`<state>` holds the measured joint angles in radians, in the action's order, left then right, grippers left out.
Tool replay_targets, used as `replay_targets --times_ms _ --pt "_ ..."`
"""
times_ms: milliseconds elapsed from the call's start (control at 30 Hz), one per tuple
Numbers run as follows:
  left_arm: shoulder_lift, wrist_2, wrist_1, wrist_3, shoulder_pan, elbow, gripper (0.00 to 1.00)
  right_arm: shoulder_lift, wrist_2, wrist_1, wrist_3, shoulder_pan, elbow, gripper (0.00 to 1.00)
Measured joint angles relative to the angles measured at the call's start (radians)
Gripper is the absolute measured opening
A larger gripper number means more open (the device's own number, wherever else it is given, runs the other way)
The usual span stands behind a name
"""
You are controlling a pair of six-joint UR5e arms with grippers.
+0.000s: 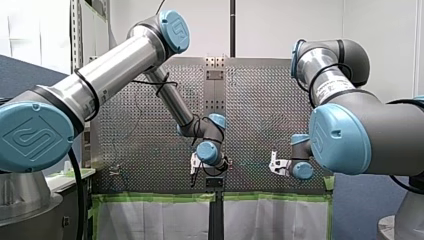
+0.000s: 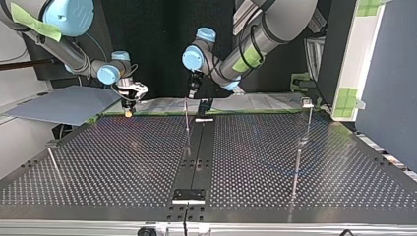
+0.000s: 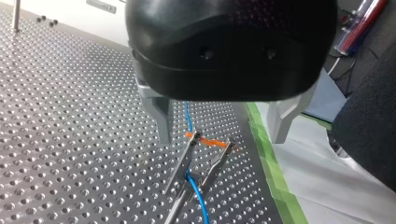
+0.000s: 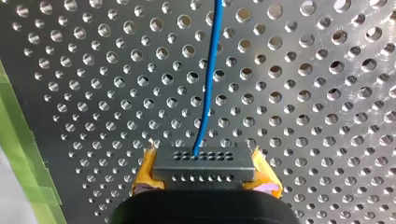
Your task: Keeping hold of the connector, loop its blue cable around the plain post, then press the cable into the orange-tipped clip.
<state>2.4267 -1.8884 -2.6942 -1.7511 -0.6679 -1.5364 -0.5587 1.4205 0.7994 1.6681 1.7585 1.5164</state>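
The dark grey rectangular connector sits pinched between the yellow pads of my right gripper, so the hold is in place. Its thin blue cable runs straight away over the perforated metal table. Under my left gripper, whose pale fingers stand spread and empty, the cable passes through the fork of the metal orange-tipped clip, seemingly low in it (whether fully seated I cannot tell). A loop around a plain post shows. Both grippers work near the green-taped table edge; the open room lies inward, over the plate.
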Motion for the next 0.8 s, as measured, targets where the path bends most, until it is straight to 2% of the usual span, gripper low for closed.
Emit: replay_targets --times_ms 667,800 --pt "0.000 -0.001 -0.013 -0.013 0.000 0.000 0.98 -0.001 -0.001 -0.001 0.000 0.004 0.000 0.02" --pt "-0.002 -0.006 -0.033 -0.006 -0.002 -0.001 0.98 -0.001 -0.001 0.000 0.000 0.004 0.000 0.02"
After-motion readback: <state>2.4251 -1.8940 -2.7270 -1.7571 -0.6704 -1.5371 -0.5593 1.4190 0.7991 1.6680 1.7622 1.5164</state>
